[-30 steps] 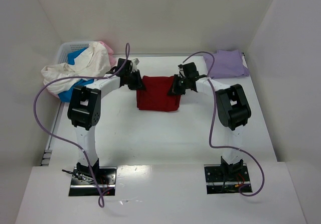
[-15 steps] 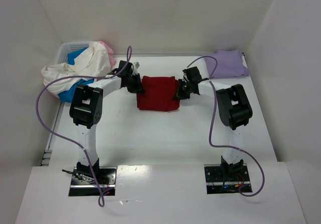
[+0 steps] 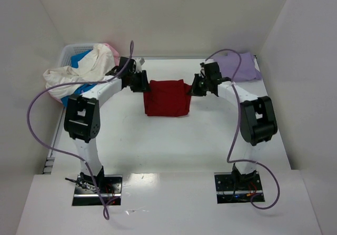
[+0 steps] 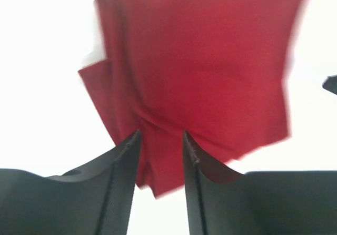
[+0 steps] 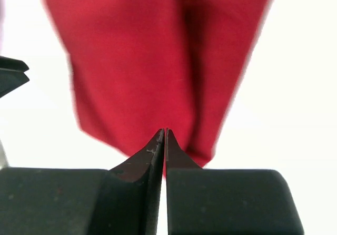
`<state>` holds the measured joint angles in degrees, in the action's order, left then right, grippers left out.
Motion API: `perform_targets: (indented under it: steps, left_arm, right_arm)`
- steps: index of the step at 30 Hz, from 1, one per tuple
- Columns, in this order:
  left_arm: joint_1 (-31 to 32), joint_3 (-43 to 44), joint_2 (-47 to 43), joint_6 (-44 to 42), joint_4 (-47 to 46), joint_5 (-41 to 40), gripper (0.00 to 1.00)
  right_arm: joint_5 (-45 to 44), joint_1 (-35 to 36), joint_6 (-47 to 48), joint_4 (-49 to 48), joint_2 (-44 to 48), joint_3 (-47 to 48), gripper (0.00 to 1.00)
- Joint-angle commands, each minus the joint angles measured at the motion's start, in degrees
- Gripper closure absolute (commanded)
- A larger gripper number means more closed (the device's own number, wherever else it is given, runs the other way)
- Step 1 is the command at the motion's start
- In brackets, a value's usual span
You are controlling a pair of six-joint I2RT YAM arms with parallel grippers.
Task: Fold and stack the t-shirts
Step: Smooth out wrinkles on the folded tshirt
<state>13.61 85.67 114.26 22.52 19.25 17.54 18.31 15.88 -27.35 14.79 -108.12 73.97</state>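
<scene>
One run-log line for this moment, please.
dark red t-shirt: folded, centre | left end effector: open at its edge | right end effector: shut at opposite edge | lavender t-shirt: folded, far right

No text, label, brand, number or sign can be read anywhere in any of the three views.

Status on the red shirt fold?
Left hand open at left edge of dark red shirt. Right hand shut at its right edge, grip unclear. Shirt folded, mid-table. Nothing in the way.
</scene>
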Motion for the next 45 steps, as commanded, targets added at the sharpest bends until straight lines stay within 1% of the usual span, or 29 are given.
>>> perform_targets:
  steps: [1, 2, 5, 6, 8, 9, 10, 12, 13, 14, 18, 23, 25, 29, 33, 37, 38, 41, 42, 44, 45]
  left_arm:
    - [0.6, 0.1, -9.6, -1.6, 0.2, 2.8, 0.53]
    - [0.6, -0.5, -10.4, -1.6, 0.2, 3.3, 0.52]
    - [2.8, -3.4, -12.5, -1.6, 0.8, 4.0, 0.50]
    - [2.8, -4.4, -13.0, -1.0, 0.8, 4.0, 0.48]
    - [4.2, -6.9, -13.0, -0.3, 0.2, 4.6, 0.47]
    - [5.1, -9.6, -13.6, 0.6, -1.3, 4.6, 0.44]
    - [5.1, -10.9, -13.6, 0.6, -1.8, 5.1, 0.42]
    - [6.4, -13.2, -13.6, 1.3, -3.2, 5.1, 0.36]
    - [6.4, -15.1, -13.6, 1.9, -3.2, 4.3, 0.30]
    - [6.4, -15.9, -13.6, 2.5, -3.9, 4.3, 0.29]
    - [7.0, -17.6, -12.3, 2.5, -4.8, 2.9, 0.29]
    - [7.0, -17.1, -10.0, 2.5, -5.4, 1.0, 0.29]
    - [7.0, -17.1, -9.4, 2.5, -5.9, 1.0, 0.33]
    - [7.0, -17.1, -8.3, 3.1, -6.4, 0.5, 0.37]
    - [7.0, -17.1, -7.7, 3.1, -6.4, 0.0, 0.37]
    - [7.0, -17.1, -7.2, 3.1, -6.4, 0.0, 0.37]
    - [7.0, -17.1, -7.2, 3.1, -6.4, 0.0, 0.41]
    - [7.0, -17.1, -6.7, 3.1, -6.4, 0.0, 0.47]
    - [7.0, -17.1, -6.7, 3.1, -6.4, 0.0, 0.53]
    - [7.0, -17.1, -6.2, 3.1, -6.4, -0.6, 0.59]
    - [7.0, -17.1, -6.2, 3.1, -6.4, -0.6, 0.62]
  right_arm:
    - [1.4, -0.1, 0.3, 0.2, 10.0, -0.1, 0.92]
    - [2.0, -0.1, 0.3, 0.2, 11.1, -0.8, 0.90]
    - [3.2, -0.1, 0.3, 0.2, 13.0, -3.9, 0.76]
    - [3.2, -0.1, 0.3, 0.2, 13.7, -5.0, 0.68]
    - [3.2, -0.1, 0.3, -0.3, 13.7, -8.0, 0.62]
    - [3.2, -0.1, 0.3, -0.8, 14.2, -8.9, 0.59]
    - [3.2, -0.1, 0.3, -0.8, 14.2, -11.0, 0.52]
    - [3.2, -0.1, 0.3, -2.4, 14.2, -13.0, 0.47]
    - [3.2, -0.1, 0.3, -2.4, 14.2, -14.6, 0.46]
    - [3.2, -0.1, 0.3, -3.3, 14.2, -15.3, 0.46]
    - [1.9, 0.4, 0.3, -4.7, 13.0, -16.3, 0.46]
    - [1.9, 0.4, 0.3, -6.5, 11.9, -15.8, 0.46]
    - [1.9, 1.0, 0.3, -7.2, 11.4, -15.3, 0.46]
    - [1.3, 3.4, 0.8, -7.8, 9.5, -14.2, 0.46]
    - [-1.0, 7.0, 0.8, -7.8, 6.7, -13.0, 0.46]
    - [-3.0, 7.7, 0.2, -8.4, 4.8, -12.5, 0.46]
    - [-3.0, 7.7, 0.2, -8.4, 4.2, -11.8, 0.46]
    - [-5.9, 7.7, 0.2, -7.8, 4.2, -11.3, 0.46]
    - [-6.6, 7.7, 0.2, -7.8, 4.2, -11.3, 0.47]
    - [-8.8, 7.7, 0.2, -7.8, 4.2, -11.3, 0.51]
    - [-9.3, 7.7, 0.2, -7.8, 4.8, -11.3, 0.56]
